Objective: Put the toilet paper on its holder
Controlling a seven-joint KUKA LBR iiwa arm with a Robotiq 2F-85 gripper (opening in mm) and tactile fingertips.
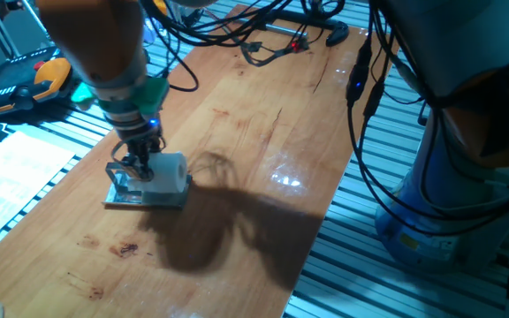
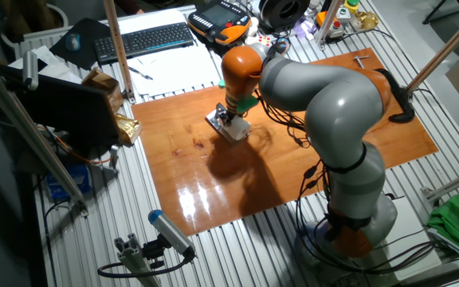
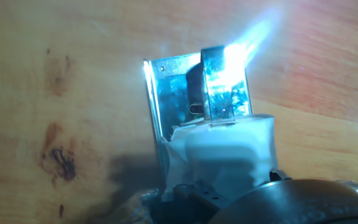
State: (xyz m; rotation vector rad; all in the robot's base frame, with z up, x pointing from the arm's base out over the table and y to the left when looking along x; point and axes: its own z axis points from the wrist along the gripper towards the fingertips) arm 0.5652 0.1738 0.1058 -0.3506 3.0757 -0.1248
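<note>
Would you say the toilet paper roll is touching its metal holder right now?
Touching. In the hand view the toilet paper roll lies on the holder, with the holder's bar running into its top edge and no gap showing.

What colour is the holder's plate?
Shiny silver metal, mirroring bluish glare. The holder shows best in the hand view, partly covered by the white toilet paper.

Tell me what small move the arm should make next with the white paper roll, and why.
Probably slide the soft white paper roll a little further along the bar of the shiny silver metal holder. In the hand view the bar runs into the roll, with only a short part of the bar bare. The end effector sits at the roll; whether it grips is unclear.
</note>
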